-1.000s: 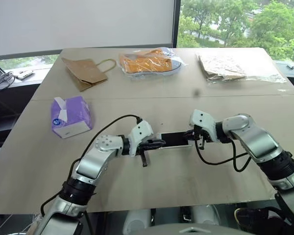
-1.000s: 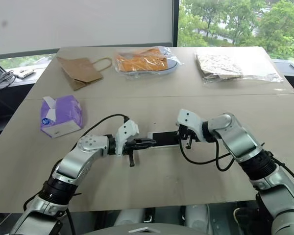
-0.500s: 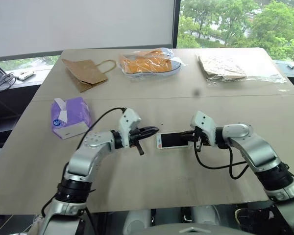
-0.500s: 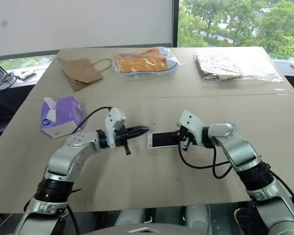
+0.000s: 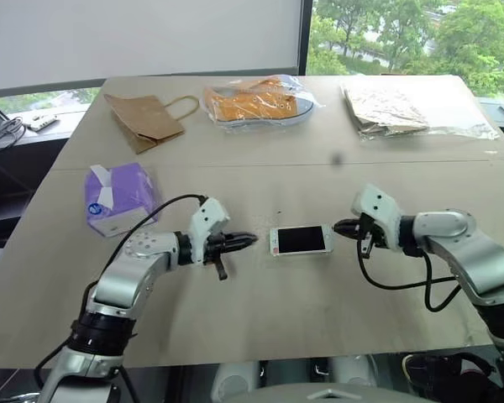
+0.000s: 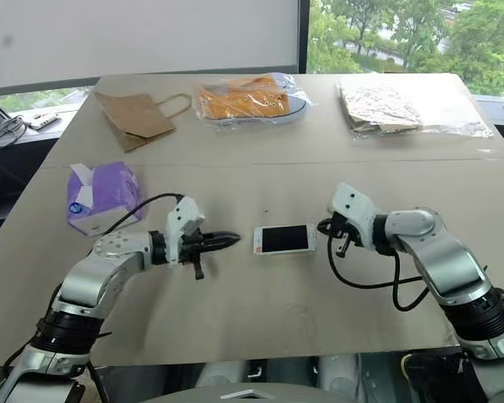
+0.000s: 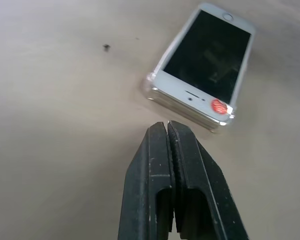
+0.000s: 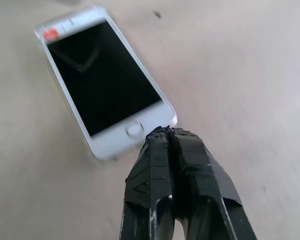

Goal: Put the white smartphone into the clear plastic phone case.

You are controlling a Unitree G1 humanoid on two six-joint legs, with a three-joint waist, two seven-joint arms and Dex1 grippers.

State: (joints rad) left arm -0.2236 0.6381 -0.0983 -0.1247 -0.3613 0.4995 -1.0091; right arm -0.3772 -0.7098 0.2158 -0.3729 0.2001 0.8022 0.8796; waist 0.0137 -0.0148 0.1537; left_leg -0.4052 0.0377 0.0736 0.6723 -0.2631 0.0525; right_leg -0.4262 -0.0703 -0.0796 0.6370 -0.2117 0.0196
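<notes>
The white smartphone [image 5: 301, 240] lies flat and screen up in the middle of the table, its long side running left to right. In the left wrist view the glossy rim of the clear plastic phone case [image 7: 150, 90] wraps around the smartphone [image 7: 205, 65]. My left gripper [image 5: 250, 240] is shut and empty, its tip a short gap from the phone's left end. From the right, my right gripper [image 5: 336, 227] points at the home-button end [image 8: 135, 131]. It is also shut and holds nothing, with its tip just off that end.
A purple tissue pack [image 5: 120, 198] stands at the left. Along the far side lie a brown paper bag [image 5: 147, 120], a clear bag with orange contents [image 5: 256, 102] and a clear bag with tan contents [image 5: 386, 109]. The table's front edge runs close below the arms.
Both grippers have drawn away from the phone's ends, the left one leftwards and the right one rightwards. The phone now lies free between them.
</notes>
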